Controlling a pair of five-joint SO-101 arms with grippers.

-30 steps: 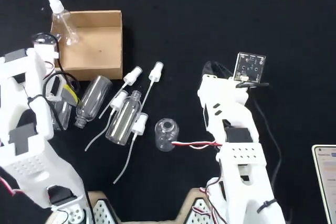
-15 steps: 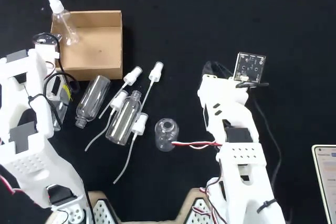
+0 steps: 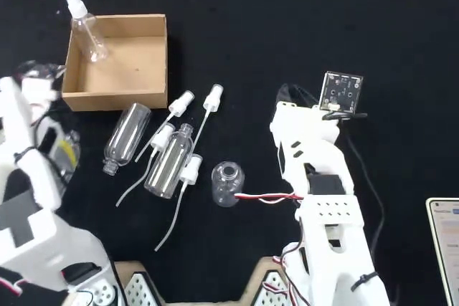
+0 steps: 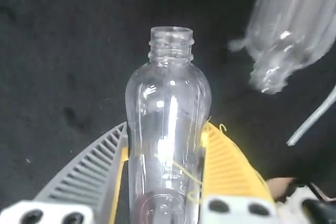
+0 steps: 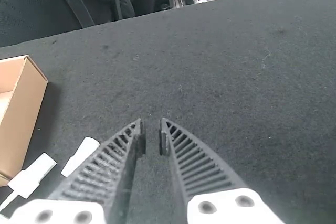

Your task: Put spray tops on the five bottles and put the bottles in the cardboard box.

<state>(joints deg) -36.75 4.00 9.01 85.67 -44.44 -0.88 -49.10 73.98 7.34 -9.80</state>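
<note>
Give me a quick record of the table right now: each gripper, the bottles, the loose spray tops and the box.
left gripper: shut on uncapped bottle
right gripper: shut, holding nothing
cardboard box: holds capped bottle, leaning in a corner
lying bottles: two, on the table near the box
upright bottle: open neck, on the table
loose spray tops: four, among the lying bottles

I count five bottles (image 3: 128,137) total, five spray tops (image 3: 181,102) too, four loose and one on the upper-left bottle (image 3: 90,34), plus just one cardboard box (image 3: 107,98).
</note>
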